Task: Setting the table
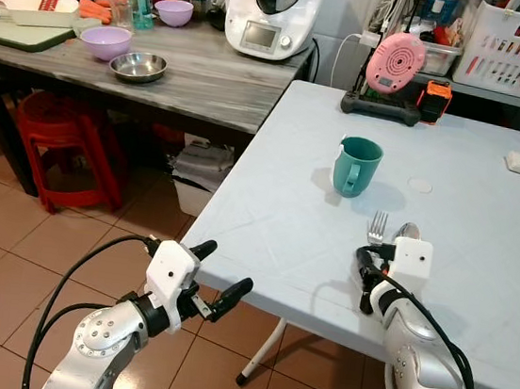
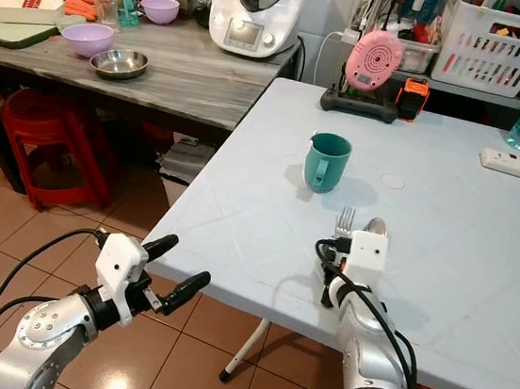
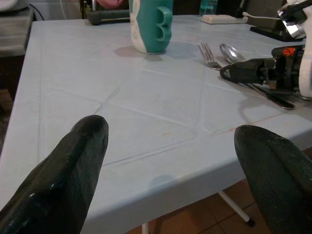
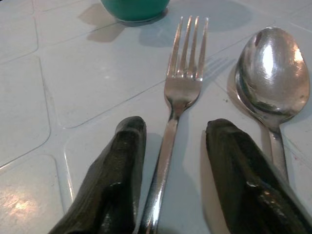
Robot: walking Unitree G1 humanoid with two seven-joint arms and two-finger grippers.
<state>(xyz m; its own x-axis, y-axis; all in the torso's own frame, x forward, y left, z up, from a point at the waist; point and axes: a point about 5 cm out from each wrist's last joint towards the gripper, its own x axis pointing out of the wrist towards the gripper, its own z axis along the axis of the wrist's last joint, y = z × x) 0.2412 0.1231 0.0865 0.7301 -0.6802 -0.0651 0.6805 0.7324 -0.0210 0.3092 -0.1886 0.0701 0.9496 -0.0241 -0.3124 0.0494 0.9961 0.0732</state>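
Silver metal fork [image 4: 181, 92]: flat on pale blue bench [image 1: 267, 214], handle between parted fingers of right hand [image 4: 170, 170], released | tines toward teal ceramic mug [image 1: 356, 165] | shiny steel spoon [image 4: 270, 73] parallel alongside | left hand [image 1: 217, 270] spread, off bench edge.

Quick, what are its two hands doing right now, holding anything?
Left hand: open, holding nothing, off the table's near edge.
Right hand: open, fingers either side of the fork handle, not gripping it.
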